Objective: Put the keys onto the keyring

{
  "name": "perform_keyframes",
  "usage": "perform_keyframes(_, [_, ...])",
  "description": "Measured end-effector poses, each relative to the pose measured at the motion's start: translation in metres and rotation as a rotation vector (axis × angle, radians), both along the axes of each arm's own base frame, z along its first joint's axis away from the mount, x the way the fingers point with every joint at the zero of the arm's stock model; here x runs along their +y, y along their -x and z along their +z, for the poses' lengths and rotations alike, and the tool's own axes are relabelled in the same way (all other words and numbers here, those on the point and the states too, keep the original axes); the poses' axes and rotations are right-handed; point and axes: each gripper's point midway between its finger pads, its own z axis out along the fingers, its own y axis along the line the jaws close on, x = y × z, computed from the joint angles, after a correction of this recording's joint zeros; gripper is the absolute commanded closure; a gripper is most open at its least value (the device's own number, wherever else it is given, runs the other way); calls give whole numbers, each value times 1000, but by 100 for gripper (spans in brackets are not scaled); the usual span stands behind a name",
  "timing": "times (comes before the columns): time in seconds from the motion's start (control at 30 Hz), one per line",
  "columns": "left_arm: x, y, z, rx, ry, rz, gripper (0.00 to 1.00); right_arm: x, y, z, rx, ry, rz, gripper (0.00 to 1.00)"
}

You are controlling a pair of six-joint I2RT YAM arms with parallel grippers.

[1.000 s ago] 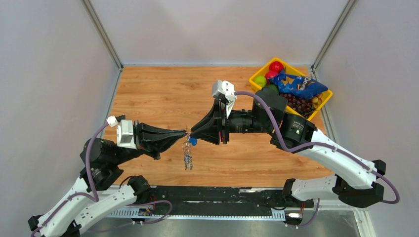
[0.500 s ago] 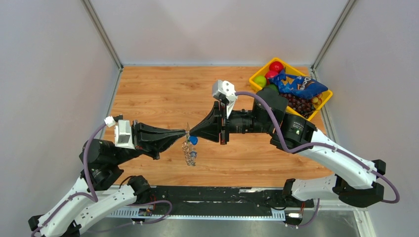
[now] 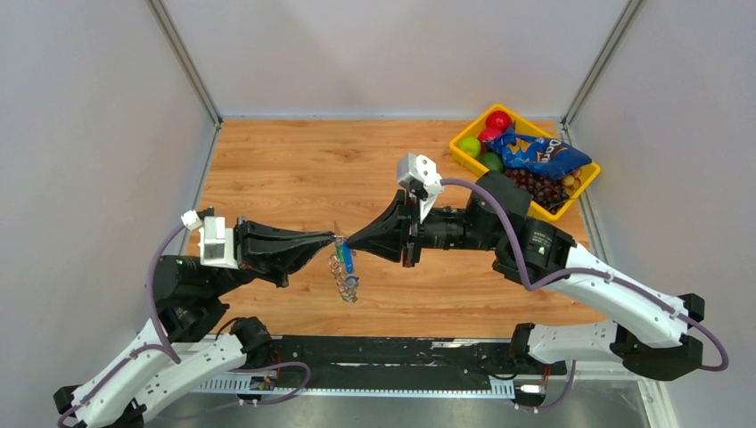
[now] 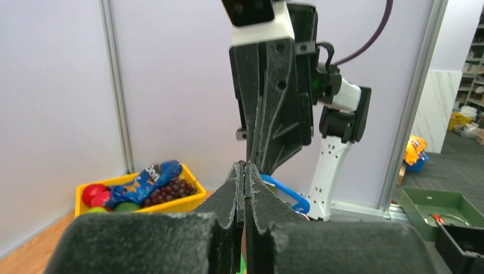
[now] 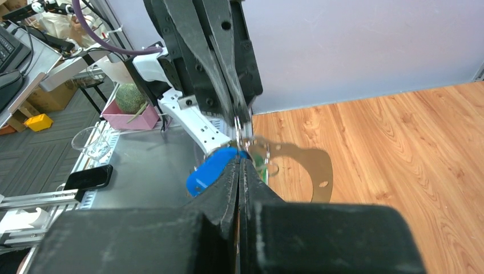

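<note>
Keyring is hanging in the air at the point where the two grippers are meeting nose to nose, above the near middle of the table. The left gripper is pressing its fingers together on the silver ring. The right gripper is also pressing its fingers tight together, with the blue-capped key lying against their tips; whether they are clamping it I cannot tell. A green cap is showing just beside the ring, and the chain is dangling below the tips. Both forearms are stretching out roughly level, the left arm reaching rightward, the right arm reaching leftward with its wrist near the yellow basket of fruit at the far right corner.
</note>
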Motion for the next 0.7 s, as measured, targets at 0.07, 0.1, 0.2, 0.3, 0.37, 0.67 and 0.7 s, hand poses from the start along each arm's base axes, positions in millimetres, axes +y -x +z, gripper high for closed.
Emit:
perform_keyframes(0.07, [2,1,7,-13,27,2,100,-3,1,-3,1,1,-3,100])
perform_keyframes(0.1, [3,2,10,-20,38,3,100,-4,1,-4,1,0,-6,100])
perform_keyframes(0.2, [6,4,18,-41,69,2,100,-8,2,-4,0,-4,-12,100])
perform_keyframes(0.3, [7,5,22,-50,84,0,100,-10,2,-2,-3,-13,-16,100])
perform_keyframes(0.37, [6,4,22,-48,84,-2,100,-11,2,-2,-4,-16,-17,97])
perform_keyframes(0.67, [3,2,21,-37,79,-6,100,-13,2,10,-25,-44,-19,69])
perform_keyframes(0.7, [3,2,21,-37,79,-6,100,-13,3,15,-29,-52,-16,68])
